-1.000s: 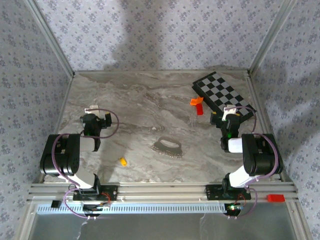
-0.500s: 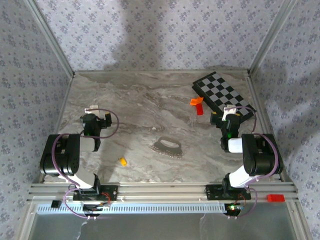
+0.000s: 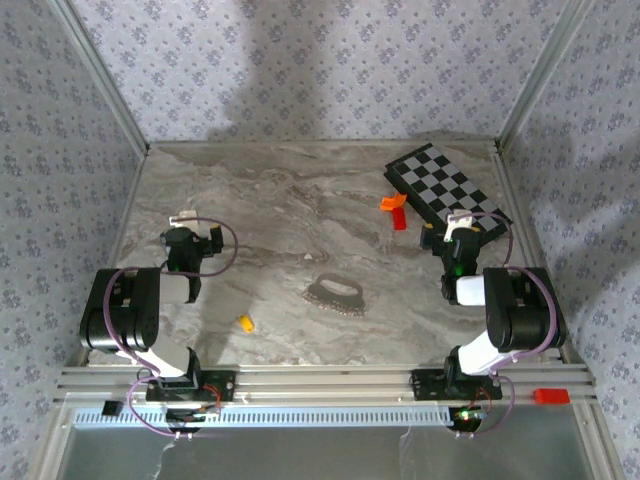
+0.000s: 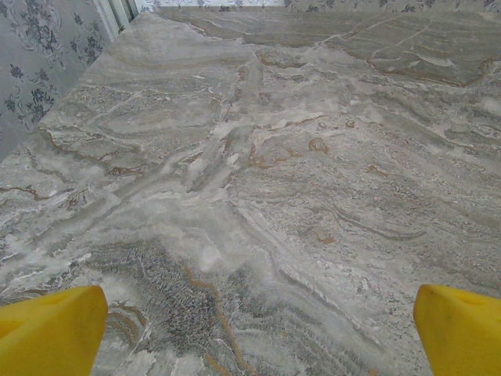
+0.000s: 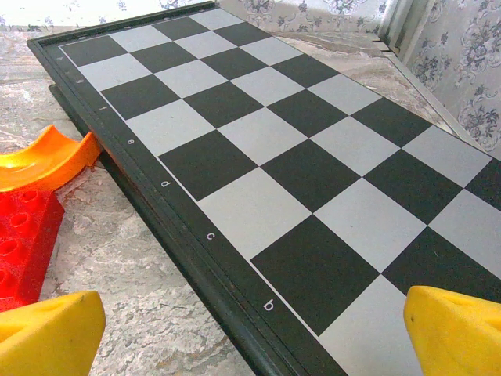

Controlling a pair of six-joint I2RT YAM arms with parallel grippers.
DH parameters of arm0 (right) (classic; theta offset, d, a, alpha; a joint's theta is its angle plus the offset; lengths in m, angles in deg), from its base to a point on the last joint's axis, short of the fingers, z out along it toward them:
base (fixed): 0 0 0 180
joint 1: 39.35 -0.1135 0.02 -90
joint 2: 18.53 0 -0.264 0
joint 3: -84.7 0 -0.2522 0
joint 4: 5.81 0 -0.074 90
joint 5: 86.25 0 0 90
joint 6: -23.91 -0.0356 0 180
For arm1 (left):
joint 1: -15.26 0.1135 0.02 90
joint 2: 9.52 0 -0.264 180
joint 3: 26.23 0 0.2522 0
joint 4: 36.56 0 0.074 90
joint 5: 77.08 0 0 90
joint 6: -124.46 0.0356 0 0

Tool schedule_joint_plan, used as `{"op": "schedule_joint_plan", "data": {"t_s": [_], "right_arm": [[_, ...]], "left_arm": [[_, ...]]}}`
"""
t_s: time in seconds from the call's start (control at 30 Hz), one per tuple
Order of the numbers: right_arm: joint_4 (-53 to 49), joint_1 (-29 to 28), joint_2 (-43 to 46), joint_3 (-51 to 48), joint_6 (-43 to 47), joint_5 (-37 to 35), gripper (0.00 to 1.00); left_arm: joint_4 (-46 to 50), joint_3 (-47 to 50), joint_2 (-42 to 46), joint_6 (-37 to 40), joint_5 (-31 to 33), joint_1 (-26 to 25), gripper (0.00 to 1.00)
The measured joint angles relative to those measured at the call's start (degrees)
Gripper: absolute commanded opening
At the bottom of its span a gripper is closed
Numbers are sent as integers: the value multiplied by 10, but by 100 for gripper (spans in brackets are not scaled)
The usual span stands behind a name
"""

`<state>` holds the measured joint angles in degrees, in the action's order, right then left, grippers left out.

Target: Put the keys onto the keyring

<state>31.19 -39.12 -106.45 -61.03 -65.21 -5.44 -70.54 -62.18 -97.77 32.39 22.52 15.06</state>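
— Where is the key (image 3: 245, 322)?
— That yellow speck, I think; it is tiny from above. It lies on the table (image 3: 270, 200) near my left arm's base. The keyring (image 3: 335, 293) with its chain lies apart from it, mid-table.
— And your hands?
— My left gripper (image 4: 250, 333) is spread wide over bare marble, holding nothing. My right gripper (image 5: 250, 333) is just as wide and empty, at the chessboard (image 5: 274, 157) edge, with the red block (image 5: 19, 239) beside it.

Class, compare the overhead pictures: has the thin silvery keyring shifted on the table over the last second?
No. The thin silvery metal keyring lies in the same place relative to the fixed black-and-white chessboard.
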Motion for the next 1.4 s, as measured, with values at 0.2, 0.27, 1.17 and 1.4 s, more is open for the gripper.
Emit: {"op": "schedule_joint_plan", "data": {"t_s": [0.2,0.27,1.17,1.4], "right_arm": [[0,0,0,0,0,0,100],[0,0,0,0,0,0,100],[-223,-110,219,46,12,-48,99],[-424,-198,298,155,-82,-136,100]], "left_arm": [[0,0,0,0,0,0,100],[0,0,0,0,0,0,100],[248,-42,206,0,-21,-59,100],[444,-137,310,-82,-41,-179,100]]}}
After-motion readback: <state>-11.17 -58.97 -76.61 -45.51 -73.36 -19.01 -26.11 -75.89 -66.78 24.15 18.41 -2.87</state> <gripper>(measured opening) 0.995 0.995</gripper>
